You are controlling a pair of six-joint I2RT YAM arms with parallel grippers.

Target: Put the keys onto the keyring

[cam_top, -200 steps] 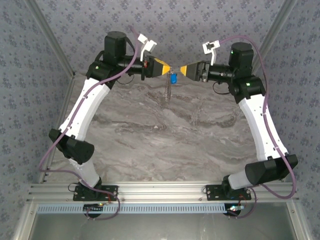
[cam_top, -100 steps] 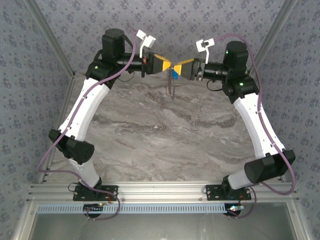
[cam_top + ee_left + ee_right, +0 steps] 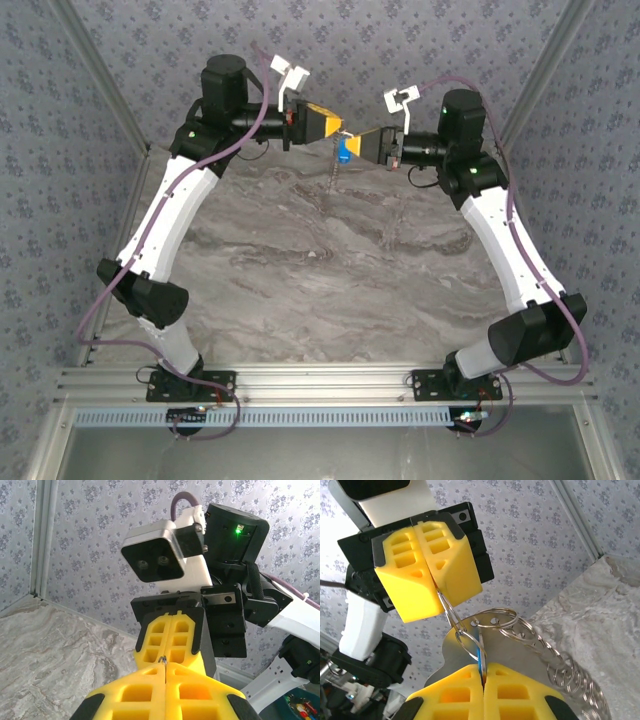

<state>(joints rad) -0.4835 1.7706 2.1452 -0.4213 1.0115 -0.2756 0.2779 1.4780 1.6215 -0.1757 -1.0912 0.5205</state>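
L gripper (image 3: 436, 587) pinched shut on ring (image 3: 447, 609), held aloft so R gripper (image 3: 484, 674), clamped on blue key (image 3: 480, 657) just below, can likely thread it on; chain (image 3: 565, 677) hangs free above table (image 3: 600, 595).

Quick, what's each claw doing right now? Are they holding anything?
Left claw: closed, pinching a loop of the keyring.
Right claw: closed, holding the blue key.
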